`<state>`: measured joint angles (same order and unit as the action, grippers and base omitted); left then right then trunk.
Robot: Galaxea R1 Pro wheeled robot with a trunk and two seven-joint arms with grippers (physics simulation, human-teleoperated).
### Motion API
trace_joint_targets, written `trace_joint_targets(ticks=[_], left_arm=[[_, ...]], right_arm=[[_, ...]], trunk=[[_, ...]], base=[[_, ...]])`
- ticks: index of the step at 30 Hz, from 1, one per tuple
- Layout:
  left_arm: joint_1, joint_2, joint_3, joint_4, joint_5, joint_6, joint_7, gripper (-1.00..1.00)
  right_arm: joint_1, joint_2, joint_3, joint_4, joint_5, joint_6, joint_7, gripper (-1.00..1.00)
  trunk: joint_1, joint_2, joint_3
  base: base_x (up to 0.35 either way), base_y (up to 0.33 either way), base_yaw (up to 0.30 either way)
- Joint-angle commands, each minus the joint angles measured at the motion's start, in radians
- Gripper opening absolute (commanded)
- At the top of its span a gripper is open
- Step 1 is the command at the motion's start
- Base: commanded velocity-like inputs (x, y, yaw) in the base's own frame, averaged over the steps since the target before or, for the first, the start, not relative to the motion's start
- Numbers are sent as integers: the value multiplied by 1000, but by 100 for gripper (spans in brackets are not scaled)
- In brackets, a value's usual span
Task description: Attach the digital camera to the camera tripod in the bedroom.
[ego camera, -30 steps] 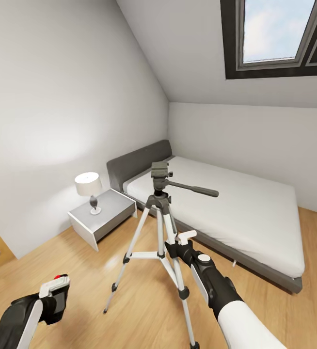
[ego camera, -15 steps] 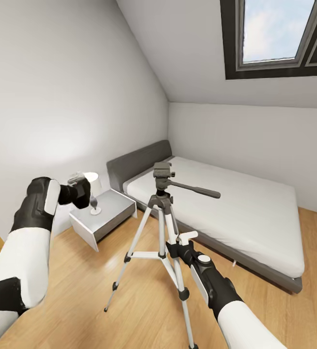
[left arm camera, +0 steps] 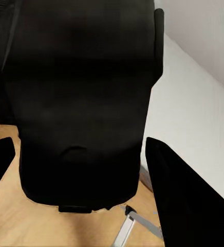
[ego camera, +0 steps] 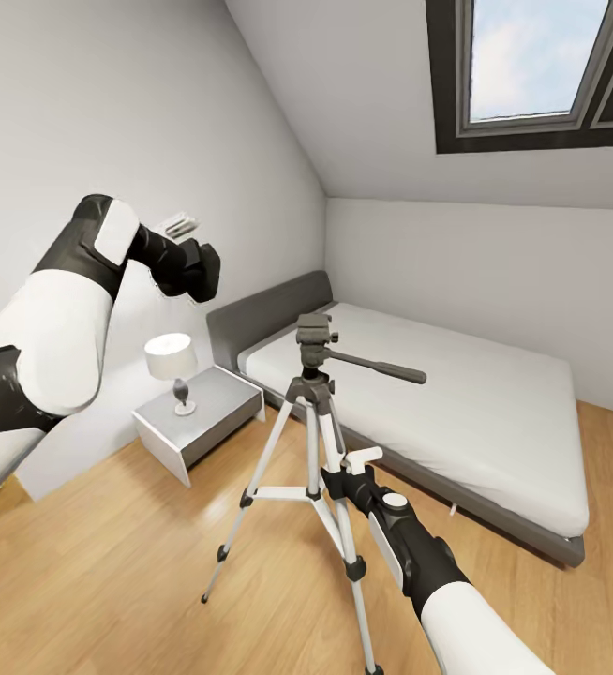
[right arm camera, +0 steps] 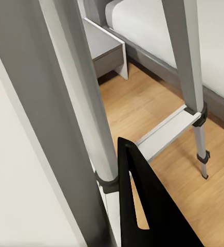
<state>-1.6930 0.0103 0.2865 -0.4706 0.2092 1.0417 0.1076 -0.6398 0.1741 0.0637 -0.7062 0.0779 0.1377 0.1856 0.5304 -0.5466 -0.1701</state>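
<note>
The left tool [ego camera: 197, 269], raised beside the sloped white wall, is clamped on the small black boxy digital camera [left arm camera: 81, 103]. It should carry the camera level over the dark grey head of the silver-legged camera tripod [ego camera: 312, 330] and lower squarely. The right tool [ego camera: 336, 480] grips a tripod leg, steadying it. Light wood floor [ego camera: 156, 562], grey bed [ego camera: 438, 403], grey nightstand [ego camera: 199, 417].

Bright, even daylight is admitted through the dark-framed skylight window [ego camera: 541, 70]; shadows are soft, a faint sheen is seen on the light wood floor [ego camera: 156, 562], and straight lines are bowed near the head view's edges.
</note>
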Motion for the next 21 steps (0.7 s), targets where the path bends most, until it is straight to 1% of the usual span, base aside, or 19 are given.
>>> trace_joint_targets(ticks=[1, 2, 3, 8, 9, 11, 13, 14, 21], left_arm=[[-7, -14, 3, -8, 6, 4, 10, -100], [-11, -28, 2, -15, 6, 4, 10, -100], [-17, -58, 1, -27, 6, 4, 11, -100], [-25, -130, -9, -45, 5, 4, 11, -100], [-27, -149, -17, -49, 5, 4, 10, -100], [-28, -161, -26, -51, 7, 4, 9, -100], [-28, -167, -36, -50, 8, 4, 8, -100], [-28, -169, -46, -49, 9, 4, 8, -100], [-29, -176, -73, -50, 7, 4, 8, -100]], right_arm=[[0, 0, 1, 1, 44, 5, 3, -100], [0, 0, 1, 1, 44, 5, 3, -100], [0, 0, 1, 1, 44, 5, 3, -100], [0, 0, 1, 1, 44, 5, 1, -100], [0, 0, 1, 1, 44, 5, -1, -100], [0, 0, 1, 1, 45, 5, -2, -100], [0, 0, 1, 1, 45, 6, -3, -100], [0, 0, 1, 1, 46, 6, -4, -100], [0, 0, 1, 1, 46, 5, -6, -100]], trunk=[[1, -1, -2], [1, -1, -2], [1, -1, -2], [1, -1, -2], [1, -1, -2], [1, -1, -2], [1, -1, -2], [1, -1, -2], [1, -1, -2]], base=[[0, 0, 0], [0, 0, 0], [0, 0, 0], [0, 0, 0], [0, 0, 0], [0, 0, 0], [0, 0, 0], [0, 0, 0], [0, 0, 0]])
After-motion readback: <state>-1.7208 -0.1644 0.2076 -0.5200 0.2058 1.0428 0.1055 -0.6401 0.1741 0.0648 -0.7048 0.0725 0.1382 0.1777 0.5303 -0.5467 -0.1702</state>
